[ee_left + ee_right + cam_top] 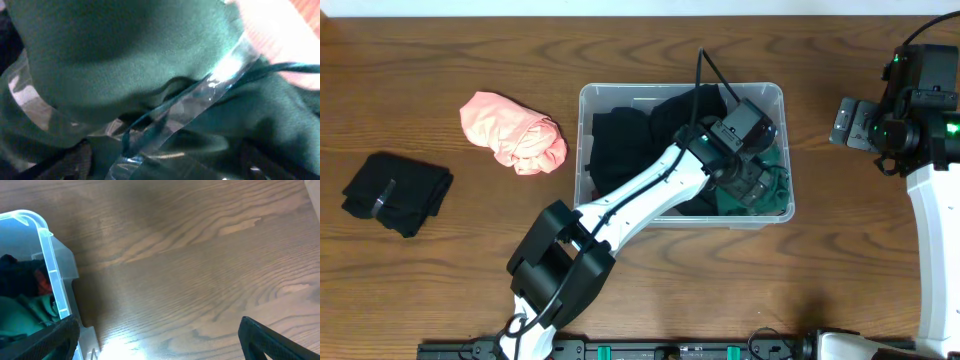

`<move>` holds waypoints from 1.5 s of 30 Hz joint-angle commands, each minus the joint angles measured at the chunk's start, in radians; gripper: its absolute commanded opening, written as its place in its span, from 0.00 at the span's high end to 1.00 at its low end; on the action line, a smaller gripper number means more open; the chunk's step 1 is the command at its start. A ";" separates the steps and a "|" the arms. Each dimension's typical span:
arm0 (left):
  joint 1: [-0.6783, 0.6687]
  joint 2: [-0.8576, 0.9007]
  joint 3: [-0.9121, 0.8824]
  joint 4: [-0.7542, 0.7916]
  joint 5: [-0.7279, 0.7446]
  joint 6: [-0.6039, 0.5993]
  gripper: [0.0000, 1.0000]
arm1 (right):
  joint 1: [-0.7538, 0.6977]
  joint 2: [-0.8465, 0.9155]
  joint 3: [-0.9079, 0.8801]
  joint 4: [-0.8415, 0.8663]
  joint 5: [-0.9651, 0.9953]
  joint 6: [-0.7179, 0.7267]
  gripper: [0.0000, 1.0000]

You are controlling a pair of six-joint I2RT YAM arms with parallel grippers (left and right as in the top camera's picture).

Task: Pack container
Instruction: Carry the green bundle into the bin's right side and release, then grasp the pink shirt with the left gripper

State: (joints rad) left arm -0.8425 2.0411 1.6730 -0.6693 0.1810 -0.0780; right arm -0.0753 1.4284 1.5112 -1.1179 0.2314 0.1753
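The clear container (680, 88) stands at the table's middle and holds black clothes (620, 140) and a dark green garment (778, 192) at its right end. My left gripper (760, 185) is down inside the container on the green garment. In the left wrist view the green garment (125, 50) fills the frame, with a clear plastic band crossing it; the left gripper's (165, 165) dark fingers sit wide apart at the bottom edge. My right gripper (157, 340) is open and empty over bare table, right of the container (47, 255).
A rolled pink garment (515, 132) lies left of the container. A folded black garment (397, 192) lies at the far left. The right arm (920, 110) stands at the right edge of the table.
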 commanded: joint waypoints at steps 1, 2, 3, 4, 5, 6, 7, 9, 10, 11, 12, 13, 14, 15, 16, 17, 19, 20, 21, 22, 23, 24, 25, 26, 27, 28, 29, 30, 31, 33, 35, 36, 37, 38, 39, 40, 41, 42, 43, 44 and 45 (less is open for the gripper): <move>0.029 0.003 -0.021 -0.063 -0.138 -0.009 0.02 | -0.011 -0.009 0.003 -0.001 -0.003 0.011 0.01; 0.030 -0.032 -0.018 -0.068 -0.139 -0.009 0.02 | -0.011 -0.009 0.003 -0.001 -0.003 0.011 0.01; 0.031 -0.061 -0.018 -0.061 -0.143 -0.009 0.02 | -0.011 -0.009 0.003 -0.001 -0.003 0.011 0.01; 0.031 -0.091 -0.018 -0.049 -0.148 -0.009 0.02 | -0.011 -0.009 0.003 -0.001 -0.003 0.011 0.01; 0.031 -0.121 -0.018 -0.032 -0.148 -0.006 0.02 | -0.011 -0.009 0.003 -0.001 -0.003 0.011 0.01; 0.031 -0.151 -0.018 -0.007 -0.148 -0.005 0.02 | -0.011 -0.009 0.003 -0.001 -0.003 0.011 0.01; 0.030 -0.174 -0.018 0.016 -0.147 0.003 0.02 | -0.011 -0.009 0.003 -0.001 -0.003 0.011 0.01; 0.030 -0.207 -0.018 0.064 -0.146 0.031 0.02 | -0.011 -0.009 0.003 -0.001 -0.003 0.011 0.01; 0.030 -0.214 -0.018 0.092 -0.144 0.044 0.02 | -0.011 -0.009 0.003 -0.001 -0.003 0.011 0.01; 0.031 -0.214 -0.018 0.114 -0.143 0.043 0.02 | -0.011 -0.009 0.003 -0.001 -0.003 0.011 0.01; 0.031 -0.212 -0.018 0.134 -0.133 0.043 0.02 | -0.011 -0.009 0.003 -0.001 -0.003 0.011 0.01; 0.031 -0.201 -0.018 0.152 -0.113 0.043 0.02 | -0.011 -0.009 0.003 -0.001 -0.003 0.011 0.01; 0.029 -0.191 -0.018 0.165 -0.084 0.043 0.02 | -0.011 -0.009 0.003 -0.002 -0.003 0.011 0.01; 0.029 -0.176 -0.018 0.179 -0.050 0.042 0.02 | -0.011 -0.009 0.003 -0.001 -0.003 0.011 0.01; 0.029 -0.163 -0.018 0.188 -0.027 0.037 0.02 | -0.011 -0.009 0.003 -0.002 -0.003 0.011 0.01; 0.029 -0.146 -0.018 0.195 -0.013 0.030 0.02 | -0.011 -0.009 0.003 -0.001 -0.003 0.011 0.01; 0.027 -0.109 -0.018 0.204 -0.008 0.013 0.02 | -0.011 -0.009 0.003 -0.001 -0.003 0.011 0.01; 0.027 -0.092 -0.018 0.206 -0.008 0.013 0.02 | -0.011 -0.009 0.003 -0.001 -0.003 0.011 0.01; 0.027 -0.072 -0.018 0.205 -0.008 0.013 0.02 | -0.011 -0.009 0.003 -0.001 -0.003 0.011 0.01; 0.027 -0.048 -0.018 0.205 -0.008 0.013 0.02 | -0.011 -0.009 0.003 -0.001 -0.003 0.011 0.01; 0.028 -0.028 -0.018 0.205 -0.009 0.013 0.02 | -0.011 -0.009 0.003 -0.002 -0.003 0.011 0.01; 0.028 -0.007 -0.018 0.205 -0.009 0.013 0.02 | -0.011 -0.009 0.003 -0.002 -0.003 0.011 0.01; 0.027 0.019 -0.018 0.204 -0.009 0.013 0.02 | -0.011 -0.009 0.003 -0.002 -0.003 0.011 0.01; 0.027 0.040 -0.018 0.204 -0.009 0.013 0.02 | -0.011 -0.009 0.003 -0.002 -0.003 0.011 0.01; 0.027 0.061 -0.018 0.200 -0.009 0.013 0.02 | -0.011 -0.009 0.003 -0.002 -0.003 0.010 0.01; 0.028 0.080 -0.018 0.196 -0.010 0.013 0.02 | -0.011 -0.009 0.003 -0.002 -0.003 0.010 0.01; 0.028 0.094 -0.018 0.191 -0.014 0.013 0.02 | -0.011 -0.009 0.003 -0.002 -0.003 0.010 0.01; 0.028 0.109 -0.018 0.181 -0.030 0.013 0.02 | -0.011 -0.009 0.003 -0.002 -0.003 0.010 0.01; 0.027 0.118 -0.018 0.167 -0.063 0.013 0.02 | -0.011 -0.009 0.003 -0.002 -0.003 0.008 0.01; 0.027 0.125 -0.018 0.142 -0.129 0.013 0.02 | -0.011 -0.009 0.003 -0.002 -0.003 0.008 0.01; 0.028 0.122 -0.018 0.119 -0.193 0.013 0.02 | -0.011 -0.009 0.003 -0.002 -0.003 0.008 0.01; 0.028 0.116 -0.018 0.110 -0.207 0.013 0.02 | -0.011 -0.009 0.003 -0.002 -0.003 0.008 0.01; 0.028 0.105 -0.017 0.103 -0.220 0.013 0.02 | -0.011 -0.009 0.003 -0.002 -0.003 0.008 0.01; 0.028 0.089 -0.017 0.098 -0.224 0.014 0.02 | -0.011 -0.009 0.003 -0.002 -0.003 0.007 0.01; 0.028 0.067 -0.014 0.093 -0.224 0.016 0.02 | -0.011 -0.009 0.003 -0.002 -0.003 0.007 0.01; 0.028 0.042 -0.010 0.085 -0.224 0.017 0.02 | -0.011 -0.009 0.003 -0.001 -0.003 0.007 0.01; 0.029 0.013 -0.003 0.078 -0.226 0.018 0.02 | -0.011 -0.009 0.003 -0.001 -0.003 0.007 0.01; 0.030 -0.028 0.002 0.071 -0.233 0.021 0.02 | -0.011 -0.009 0.003 0.000 -0.002 0.006 0.01; 0.033 -0.070 0.003 0.069 -0.251 0.021 0.02 | -0.011 -0.009 0.003 0.000 -0.002 0.003 0.01; 0.036 -0.114 0.003 0.069 -0.274 0.021 0.02 | -0.011 -0.009 0.003 0.000 -0.002 0.003 0.01; 0.043 -0.166 0.003 0.067 -0.306 0.021 0.02 | -0.011 -0.009 0.003 0.000 -0.002 0.003 0.01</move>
State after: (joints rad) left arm -0.8211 2.0136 1.6752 -0.5957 -0.0105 -0.0555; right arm -0.0753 1.4284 1.5112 -1.1172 0.2310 0.1753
